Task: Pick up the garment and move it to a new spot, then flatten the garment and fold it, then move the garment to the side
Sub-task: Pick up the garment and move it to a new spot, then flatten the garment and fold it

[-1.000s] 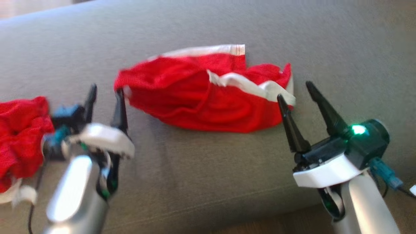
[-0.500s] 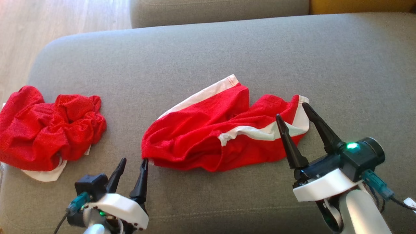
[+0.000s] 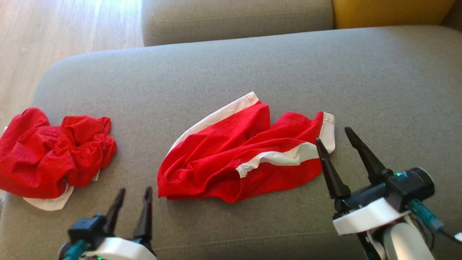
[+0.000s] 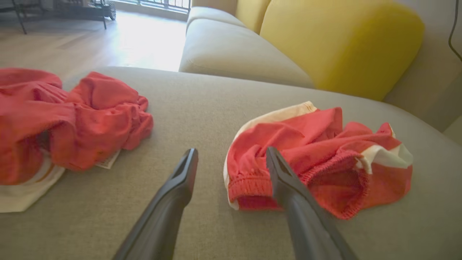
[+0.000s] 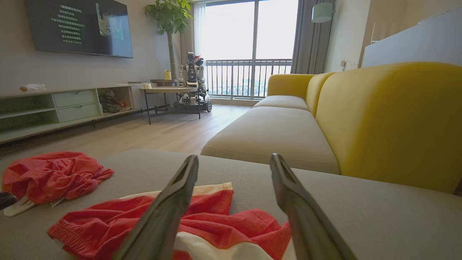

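Observation:
The garment (image 3: 238, 155) is a pair of red shorts with white trim, lying crumpled on the grey sofa seat (image 3: 223, 72); it also shows in the left wrist view (image 4: 317, 162) and the right wrist view (image 5: 202, 224). My left gripper (image 3: 133, 193) stands open just left of its lower left corner, nothing between the fingers. My right gripper (image 3: 337, 135) is open at the garment's right edge, above the cloth and holding nothing. In the left wrist view my left gripper (image 4: 232, 154) has its right finger in front of the elastic waistband.
A second crumpled red garment (image 3: 54, 155) lies at the seat's left end. The sofa's rounded left edge drops to wooden floor (image 3: 54, 32). Behind are another grey seat cushion (image 3: 234, 18) and a yellow backrest (image 3: 389, 12).
The head camera has tilted, so the whole picture shifted. My left gripper has drawn back toward the seat's near edge. My right gripper has pulled slightly back from the garment's right end. Both stay open.

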You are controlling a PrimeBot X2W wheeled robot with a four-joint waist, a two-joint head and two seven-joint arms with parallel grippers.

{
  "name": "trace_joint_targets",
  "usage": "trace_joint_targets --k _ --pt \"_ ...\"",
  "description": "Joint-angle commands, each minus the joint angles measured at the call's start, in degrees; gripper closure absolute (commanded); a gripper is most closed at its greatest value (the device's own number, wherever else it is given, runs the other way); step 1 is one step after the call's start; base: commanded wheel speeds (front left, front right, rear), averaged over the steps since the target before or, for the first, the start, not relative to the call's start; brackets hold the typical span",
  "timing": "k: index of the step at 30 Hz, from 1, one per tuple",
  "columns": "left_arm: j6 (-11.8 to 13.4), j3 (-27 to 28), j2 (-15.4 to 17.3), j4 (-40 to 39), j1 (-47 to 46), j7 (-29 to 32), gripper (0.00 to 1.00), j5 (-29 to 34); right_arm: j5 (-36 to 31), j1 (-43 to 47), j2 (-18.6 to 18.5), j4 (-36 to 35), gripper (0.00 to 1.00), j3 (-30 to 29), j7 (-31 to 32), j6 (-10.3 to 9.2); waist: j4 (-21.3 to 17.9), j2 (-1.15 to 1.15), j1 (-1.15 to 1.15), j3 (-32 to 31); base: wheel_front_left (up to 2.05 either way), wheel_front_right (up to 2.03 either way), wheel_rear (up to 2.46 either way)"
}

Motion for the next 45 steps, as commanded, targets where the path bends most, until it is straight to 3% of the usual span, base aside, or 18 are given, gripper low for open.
trace_joint_targets --k 1,5,11,20,34,45 --pt "0.57 2.93 -0.04 -2.64 -1.84 -0.87 0.0 0.67 0.18 -0.94 0.05 -2.22 0.0 0.84 -0.37 -0.01 0.08 0.0 0.01 -0.31 0.0 0.0 0.0" --pt "2.79 7.98 -2.11 -8.2 0.67 -0.99 0.0 3.86 0.17 0.67 0.05 -2.74 0.0 -0.29 -0.37 -0.01 0.45 0.0 0.01 -1.33 0.0 0.0 0.0" --pt "3.55 14.44 -5.92 -12.66 4.31 -1.0 0.0 10.05 0.05 3.0 0.05 -3.26 0.0 -0.98 -0.37 -0.01 0.83 0.0 0.01 -2.7 0.0 0.0 0.0" --pt "3.0 15.12 -8.22 -13.31 7.12 -1.01 0.0 18.04 -0.16 6.57 0.05 -3.2 0.0 -1.89 -0.37 -0.01 1.99 0.0 0.01 -4.89 0.0 0.0 0.0" --pt "1.13 14.55 -9.07 -11.08 6.5 -1.01 0.0 20.55 -0.61 6.87 0.05 -2.56 0.0 -0.4 -0.37 -0.01 1.81 0.0 0.01 -5.4 0.0 0.0 0.0" --pt "1.12 14.12 -9.22 -9.9 6.23 -1.02 0.0 20.82 -0.45 6.28 0.05 -2.38 0.0 -0.07 -0.37 -0.01 1.15 0.0 0.01 -5.08 0.0 0.0 0.0"
